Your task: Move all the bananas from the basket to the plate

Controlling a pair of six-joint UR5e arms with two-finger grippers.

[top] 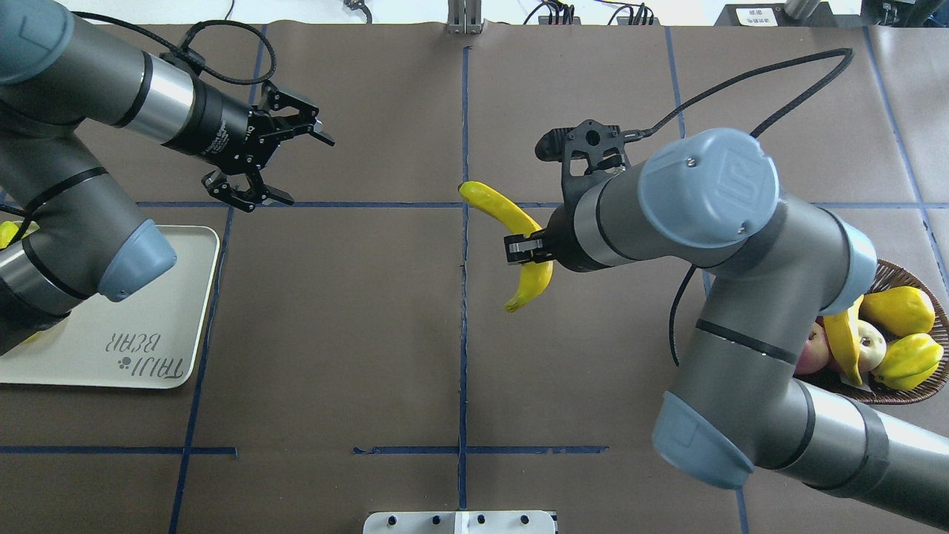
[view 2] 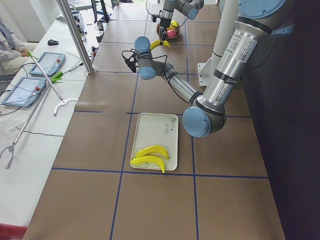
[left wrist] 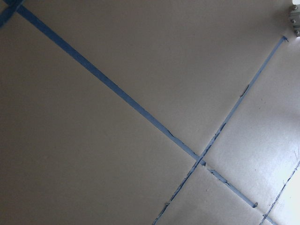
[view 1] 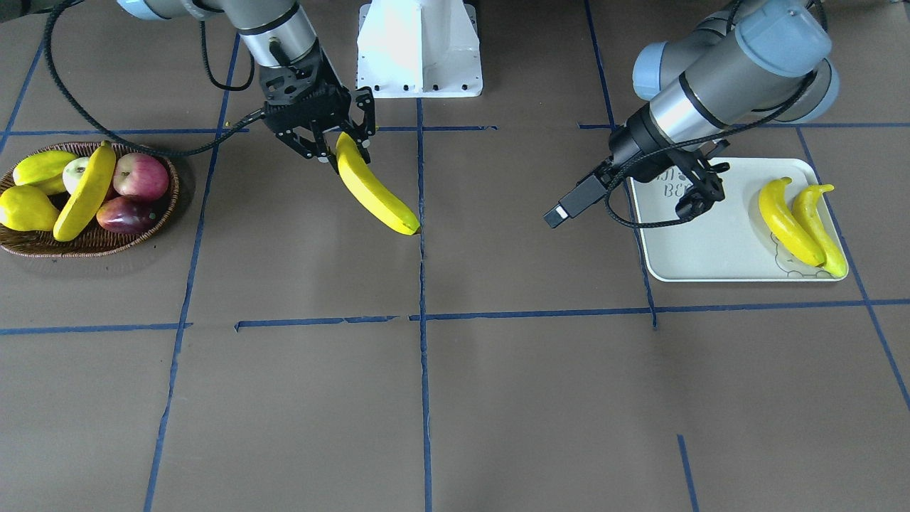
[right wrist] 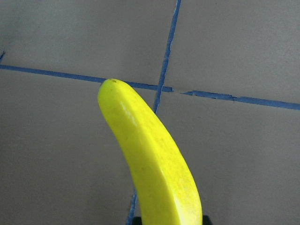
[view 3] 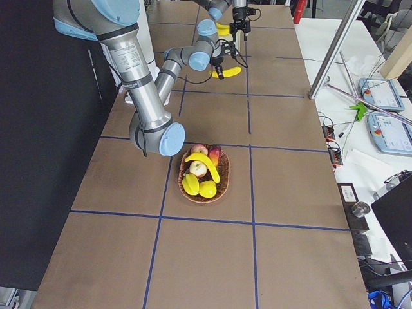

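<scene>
My right gripper (view 1: pixel 334 146) is shut on the middle of a yellow banana (view 1: pixel 373 188), holding it above the table's middle near the blue centre line; the banana (right wrist: pixel 154 159) fills the right wrist view. The brown wicker basket (view 1: pixel 85 245) holds one more banana (view 1: pixel 85 195) lying across other fruit. Two bananas (view 1: pixel 785 220) (view 1: pixel 817 227) lie side by side on the off-white plate (view 1: pixel 711 242). My left gripper (top: pixel 305 170) is open and holds nothing, hovering beside the plate's (top: pixel 148 326) inner edge. The left wrist view holds only table and tape.
Red apples (view 1: pixel 141 176), a yellow pear (view 1: pixel 25 210) and a yellow-green fruit (view 1: pixel 43 167) share the basket. The white robot base (view 1: pixel 419 50) stands at the table's robot side. Blue tape lines grid the brown table. A person (view 2: pixel 10 42) sits at a side table with tablets.
</scene>
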